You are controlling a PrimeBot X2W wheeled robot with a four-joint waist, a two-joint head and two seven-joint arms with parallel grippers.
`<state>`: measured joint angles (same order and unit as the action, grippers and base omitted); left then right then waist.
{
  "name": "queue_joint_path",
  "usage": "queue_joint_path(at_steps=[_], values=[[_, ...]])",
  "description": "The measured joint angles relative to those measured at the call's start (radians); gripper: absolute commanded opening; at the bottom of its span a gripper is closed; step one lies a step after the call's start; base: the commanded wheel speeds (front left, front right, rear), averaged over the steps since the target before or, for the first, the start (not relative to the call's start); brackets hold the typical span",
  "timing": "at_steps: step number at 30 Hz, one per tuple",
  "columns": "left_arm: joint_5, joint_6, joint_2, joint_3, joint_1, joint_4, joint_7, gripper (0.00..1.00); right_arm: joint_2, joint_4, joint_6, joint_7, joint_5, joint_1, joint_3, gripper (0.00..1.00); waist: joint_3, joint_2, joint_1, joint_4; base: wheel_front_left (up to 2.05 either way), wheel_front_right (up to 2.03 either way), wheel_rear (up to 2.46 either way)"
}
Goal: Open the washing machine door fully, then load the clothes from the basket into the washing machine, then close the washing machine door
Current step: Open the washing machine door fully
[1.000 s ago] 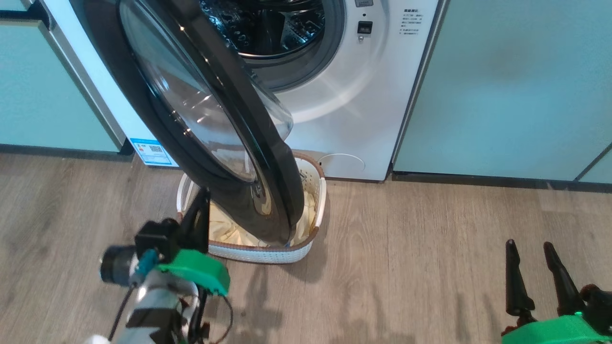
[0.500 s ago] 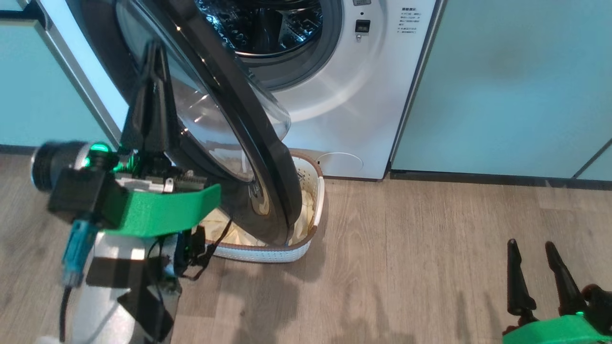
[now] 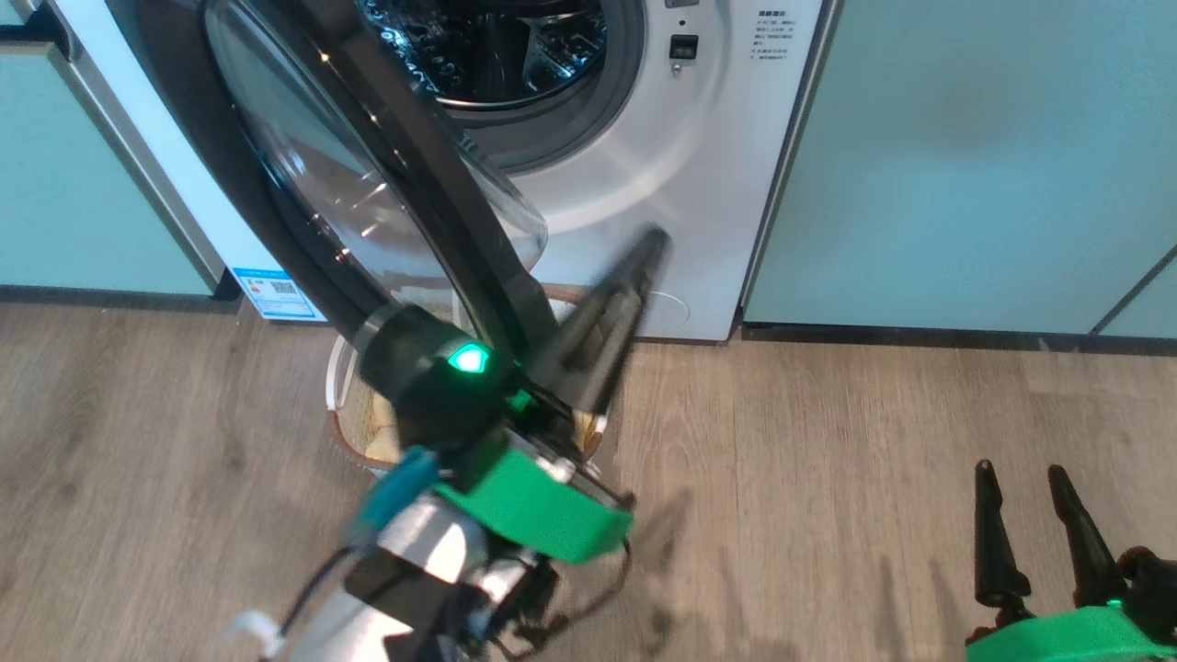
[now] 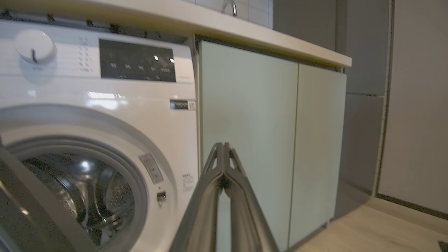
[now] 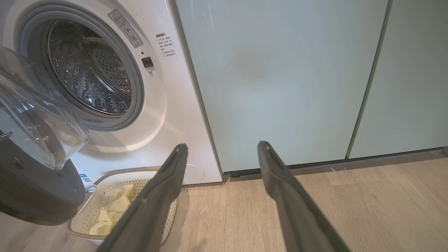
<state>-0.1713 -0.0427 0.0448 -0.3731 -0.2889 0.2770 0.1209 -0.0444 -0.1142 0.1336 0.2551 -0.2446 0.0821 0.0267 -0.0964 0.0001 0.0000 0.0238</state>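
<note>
Two claws: my left claw (image 3: pixel 646 250) pinched shut, empty; right claw (image 3: pixel 1019 473) spread wide, empty. Risk: part-open washing machine door (image 3: pixel 395 156) overhangs basket (image 5: pixel 122 170); I might strike it.

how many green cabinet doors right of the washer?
2. The near cabinet door adjoins the washing machine; the far cabinet door is next along. The counter ends there, so none seem hidden.

Fingers (image 5: pixel 290 196) long, dark, tapered; wrist shells (image 3: pixel 538 506) bright green; forearm (image 3: pixel 428 542) silver; cables (image 3: pixel 308 588) black
</note>
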Motion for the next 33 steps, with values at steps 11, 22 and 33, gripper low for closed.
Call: queue_joint_path(at_steps=[11,22,33], values=[[-0.088,0.037,0.0,-0.079,0.004,-0.159,-0.216,0.0,0.0,-0.001,0.0,0.0,0.054,0.0,0.004,1.0,-0.016,0.0,0.0,0.017,0.0,0.0,0.0],[-0.068,0.126,0.003,-0.026,-0.002,-0.264,-0.228,0.0,0.0,-0.001,0.0,0.0,0.054,-0.001,0.005,1.0,-0.018,0.0,0.0,0.031,0.0,0.0,0.0],[-0.068,0.139,0.006,-0.017,-0.002,-0.315,-0.226,0.0,0.0,-0.001,0.0,0.0,0.054,0.0,0.002,1.0,-0.017,0.0,0.0,0.033,0.0,0.0,0.0]])
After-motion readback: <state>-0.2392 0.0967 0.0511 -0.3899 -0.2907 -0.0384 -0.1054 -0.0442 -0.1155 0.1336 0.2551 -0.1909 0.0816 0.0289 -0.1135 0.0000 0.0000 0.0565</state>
